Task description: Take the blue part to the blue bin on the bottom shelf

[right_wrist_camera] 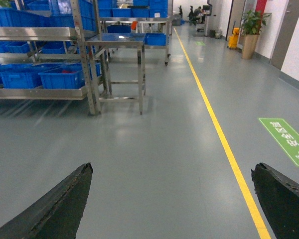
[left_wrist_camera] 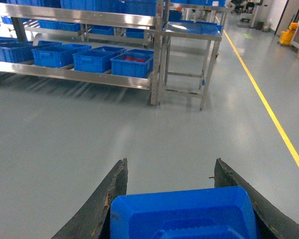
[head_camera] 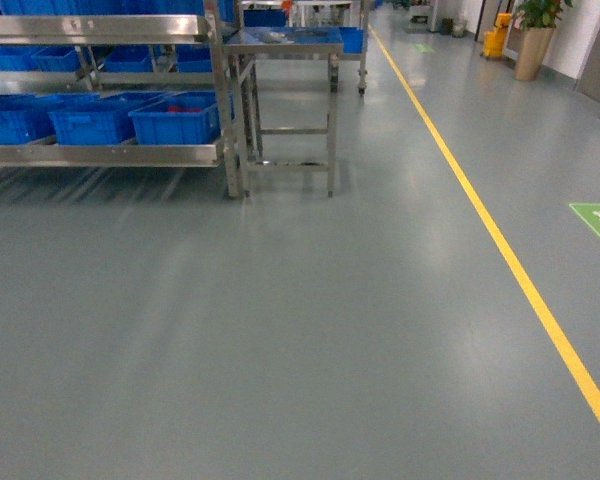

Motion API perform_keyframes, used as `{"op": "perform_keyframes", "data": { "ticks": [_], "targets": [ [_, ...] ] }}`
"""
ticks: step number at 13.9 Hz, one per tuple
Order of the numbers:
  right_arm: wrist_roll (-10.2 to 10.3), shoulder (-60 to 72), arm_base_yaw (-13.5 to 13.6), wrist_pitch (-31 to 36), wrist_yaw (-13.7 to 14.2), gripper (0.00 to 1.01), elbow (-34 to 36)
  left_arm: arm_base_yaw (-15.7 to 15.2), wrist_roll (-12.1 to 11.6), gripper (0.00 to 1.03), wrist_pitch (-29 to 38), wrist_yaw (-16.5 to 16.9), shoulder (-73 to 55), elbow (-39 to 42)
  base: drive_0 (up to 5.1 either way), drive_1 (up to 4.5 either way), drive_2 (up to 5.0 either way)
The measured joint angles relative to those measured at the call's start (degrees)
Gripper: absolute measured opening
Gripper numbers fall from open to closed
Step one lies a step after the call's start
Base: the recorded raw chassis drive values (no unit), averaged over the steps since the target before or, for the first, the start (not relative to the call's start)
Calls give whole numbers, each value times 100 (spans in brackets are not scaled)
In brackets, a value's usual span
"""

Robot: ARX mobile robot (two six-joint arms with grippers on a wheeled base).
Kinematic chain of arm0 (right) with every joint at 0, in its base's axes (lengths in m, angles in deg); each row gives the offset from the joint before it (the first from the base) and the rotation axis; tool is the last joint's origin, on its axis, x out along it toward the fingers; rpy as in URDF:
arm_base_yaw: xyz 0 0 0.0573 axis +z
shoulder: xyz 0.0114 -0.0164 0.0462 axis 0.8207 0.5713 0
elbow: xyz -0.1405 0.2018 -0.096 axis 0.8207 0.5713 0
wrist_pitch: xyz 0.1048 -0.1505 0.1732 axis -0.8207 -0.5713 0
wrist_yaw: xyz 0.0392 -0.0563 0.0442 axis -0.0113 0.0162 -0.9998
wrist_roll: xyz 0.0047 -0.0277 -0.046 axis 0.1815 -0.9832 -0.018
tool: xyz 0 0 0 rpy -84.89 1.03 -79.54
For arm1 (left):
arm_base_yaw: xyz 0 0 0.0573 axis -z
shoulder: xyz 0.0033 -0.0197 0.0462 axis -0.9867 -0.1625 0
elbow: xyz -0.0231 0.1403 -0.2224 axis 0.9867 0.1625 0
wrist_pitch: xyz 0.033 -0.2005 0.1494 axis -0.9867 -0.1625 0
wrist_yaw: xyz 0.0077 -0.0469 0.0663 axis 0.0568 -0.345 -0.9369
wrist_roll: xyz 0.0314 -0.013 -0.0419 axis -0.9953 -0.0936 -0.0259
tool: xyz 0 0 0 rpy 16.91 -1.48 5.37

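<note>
Blue part carried, delivery not yet made.
The part sits pinched in the left gripper; the right gripper is spread, holding nothing. The bottom shelf and its bins lie far left; approach and drop remain.

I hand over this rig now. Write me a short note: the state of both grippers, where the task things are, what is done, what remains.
Left gripper: holds a blue part between its fingers.
Right gripper: open, empty.
Bottom shelf: ahead on the left, across open floor, with several blue crates on it; the end one shows red contents.
Steel table: stands right of the rack.
Done: part picked up.
Left: drive to the rack and place the part in a crate without red contents.
</note>
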Motion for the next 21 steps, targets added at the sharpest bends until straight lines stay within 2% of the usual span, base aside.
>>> {"op": "perform_keyframes", "data": {
  "ticks": [21],
  "targets": [
    [0,0,0,15,0,98,0,0,0,44,2,0,0,0,5,420,-411]
  ]
}}
